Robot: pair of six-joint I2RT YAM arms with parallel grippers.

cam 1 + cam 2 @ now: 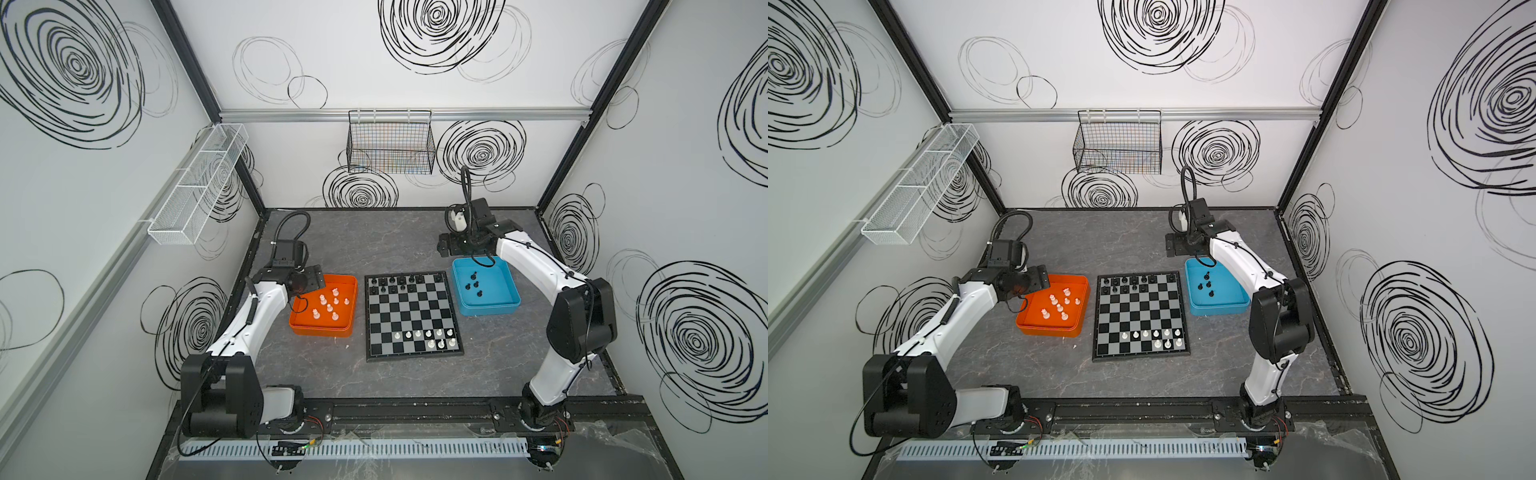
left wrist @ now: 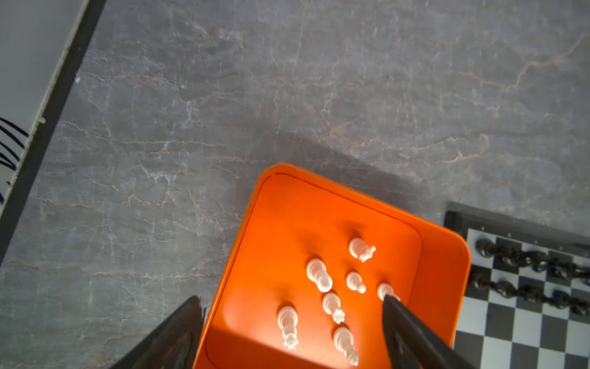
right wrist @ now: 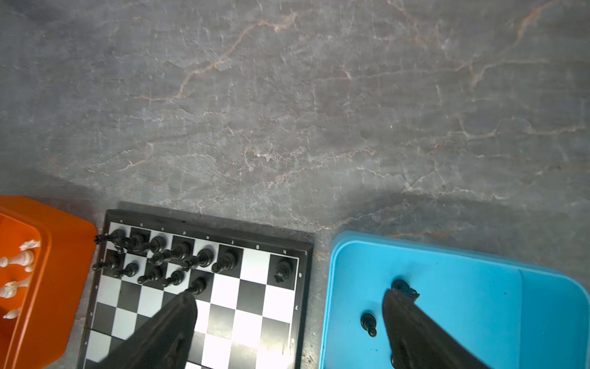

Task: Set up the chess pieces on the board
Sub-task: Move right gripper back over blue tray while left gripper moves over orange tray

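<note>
In both top views the board (image 1: 411, 316) lies on the table (image 1: 374, 241) between the orange tray (image 1: 322, 330) and the blue tray (image 1: 490, 309), with white chess pieces (image 1: 432, 337) on its near rows that neither wrist view catches. The left wrist view shows the left gripper (image 2: 292, 302) over the orange tray, jaws wide and empty. The right wrist view shows the right gripper (image 3: 289, 294) equally wide, one finger over the board and one over the blue tray.
</note>
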